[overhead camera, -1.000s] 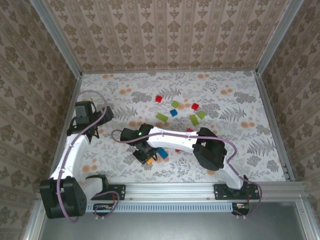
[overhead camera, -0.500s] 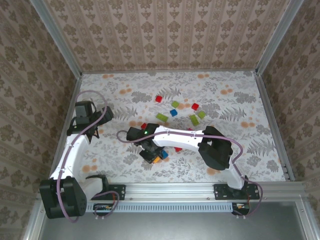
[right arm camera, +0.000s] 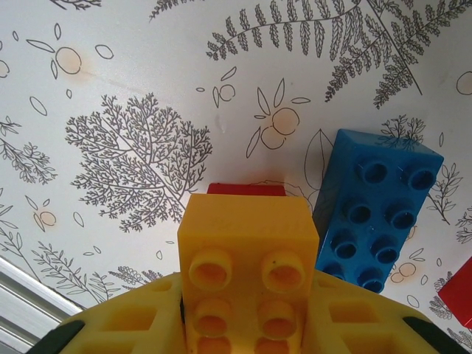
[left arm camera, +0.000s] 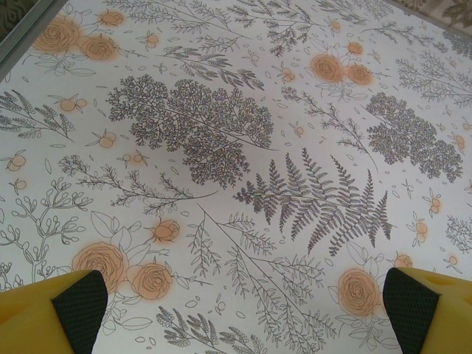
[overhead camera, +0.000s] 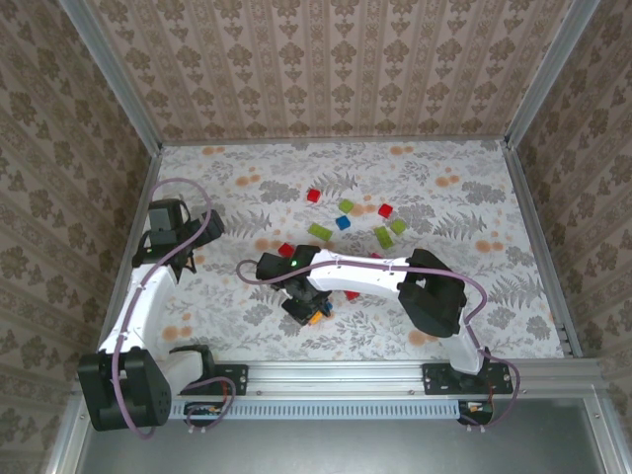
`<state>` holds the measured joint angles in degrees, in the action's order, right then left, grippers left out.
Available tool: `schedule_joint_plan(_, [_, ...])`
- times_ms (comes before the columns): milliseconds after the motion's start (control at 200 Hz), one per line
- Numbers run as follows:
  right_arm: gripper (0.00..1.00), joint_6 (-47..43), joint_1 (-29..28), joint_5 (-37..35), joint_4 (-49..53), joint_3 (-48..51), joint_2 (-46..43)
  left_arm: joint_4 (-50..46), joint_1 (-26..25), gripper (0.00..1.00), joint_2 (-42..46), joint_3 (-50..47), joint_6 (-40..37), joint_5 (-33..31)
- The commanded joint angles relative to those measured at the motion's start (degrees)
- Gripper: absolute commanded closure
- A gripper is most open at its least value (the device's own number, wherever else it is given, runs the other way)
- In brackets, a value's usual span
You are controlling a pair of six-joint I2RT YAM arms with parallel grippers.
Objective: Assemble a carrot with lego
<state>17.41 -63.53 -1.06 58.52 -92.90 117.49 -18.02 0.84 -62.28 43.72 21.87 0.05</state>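
Right gripper low over table, near-centre. Jaws part-closed, clamped on orange brick, studs facing wrist camera. Red brick just behind it; can't tell if touching. Blue 2x4 brick flat on table just beside. Remaining lego loose farther back: green brick, small blue brick, red brick at rear. Left gripper fully open, empty, over bare table at left.

Flowery cloth is covering the tabletop, orange roses and grey ferns. Beige patterned wallpaper is boxing it in left, far and right, and a metal rail is running along the near edge.
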Motion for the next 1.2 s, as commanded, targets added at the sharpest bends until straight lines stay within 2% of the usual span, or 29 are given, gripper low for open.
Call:
schedule_joint_plan(0, [0.65,-1.0,-0.1,-0.4,3.5,0.9,-0.3,-1.0,-0.1,0.00,-0.3,2.0,-0.3,0.1])
schedule_joint_plan(225, [0.60,-1.1,-0.6,1.0,2.9,0.0,-0.2,-0.9,-0.1,0.00,-0.4,1.9,-0.3,0.4])
schedule_joint_plan(485, [0.45,-1.5,-1.0,1.6,1.9,-0.4,-1.5,-0.9,-0.1,0.00,-0.6,2.2,-0.3,0.7])
schedule_joint_plan(650, [0.35,-2.2,-1.0,2.4,0.7,-0.1,-5.4,-0.9,-0.1,0.00,-0.7,2.2,-0.4,0.6])
schedule_joint_plan(785, [0.30,-2.4,-0.6,-1.2,2.1,0.1,-9.5,-0.9,-0.1,0.00,-0.6,2.1,-0.4,0.6])
schedule_joint_plan(930, [0.29,-1.7,2.4,-4.6,3.1,2.0,-14.2,-1.0,-0.1,0.00,-0.5,1.9,-0.3,0.6])
schedule_joint_plan(1195, [0.31,-1.7,12.0,-3.8,-0.8,11.2,-18.4,-0.9,-0.1,0.00,-0.3,1.9,-0.2,0.8])
